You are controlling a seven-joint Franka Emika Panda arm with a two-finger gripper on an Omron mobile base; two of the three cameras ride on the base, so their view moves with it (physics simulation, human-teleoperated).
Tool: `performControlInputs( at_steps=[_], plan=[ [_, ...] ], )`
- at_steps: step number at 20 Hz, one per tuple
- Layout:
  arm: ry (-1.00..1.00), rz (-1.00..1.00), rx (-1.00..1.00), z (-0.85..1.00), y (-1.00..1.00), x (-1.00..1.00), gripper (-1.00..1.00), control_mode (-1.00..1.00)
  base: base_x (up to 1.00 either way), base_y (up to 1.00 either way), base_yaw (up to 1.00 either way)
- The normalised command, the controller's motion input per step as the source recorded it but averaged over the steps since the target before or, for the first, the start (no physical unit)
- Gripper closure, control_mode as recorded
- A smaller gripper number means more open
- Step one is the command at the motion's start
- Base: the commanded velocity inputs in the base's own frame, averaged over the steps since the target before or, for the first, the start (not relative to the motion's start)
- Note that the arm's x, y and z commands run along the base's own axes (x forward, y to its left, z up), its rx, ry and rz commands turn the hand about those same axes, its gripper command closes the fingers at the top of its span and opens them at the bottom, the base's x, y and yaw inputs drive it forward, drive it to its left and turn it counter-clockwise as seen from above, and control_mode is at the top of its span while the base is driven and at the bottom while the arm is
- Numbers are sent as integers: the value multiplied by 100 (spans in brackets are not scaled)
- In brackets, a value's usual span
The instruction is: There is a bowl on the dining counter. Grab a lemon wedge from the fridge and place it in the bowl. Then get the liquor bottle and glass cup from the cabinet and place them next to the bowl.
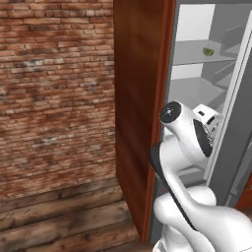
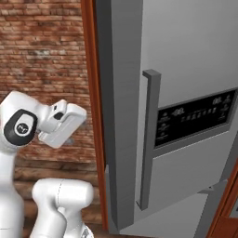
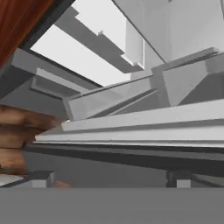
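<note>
Steel fridge (image 1: pixel 206 98) stands open; a greenish bit, maybe the lemon wedge (image 1: pixel 208 51), sits at one o'clock; gripper (image 3: pixel 109 177) fingers apart, empty; everything left

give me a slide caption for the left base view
Robot arm reaching into the open fridge, where a small green lemon wedge sits on an upper white shelf, beside a brick wall.

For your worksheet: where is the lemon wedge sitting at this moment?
In the left base view, the lemon wedge lies on an upper white shelf inside the open fridge, toward the upper right, above the robot's arm.
</note>
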Motion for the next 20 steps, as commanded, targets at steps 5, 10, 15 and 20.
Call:
performControlInputs(
  at_steps=[5, 10, 15, 20],
  plan=[
    [23, -15, -20, -38, -54, 73, -100, -100, 0, 0, 0],
    [25, -19, -9, -20, -76, 29, -100, -100, 0, 0, 0],
    [23, -21, -3, -5, -96, -4, -100, -100, 0, 0, 0],
    [13, -26, 0, -6, -100, -45, -100, -100, 0, 0, 0]
  ],
)
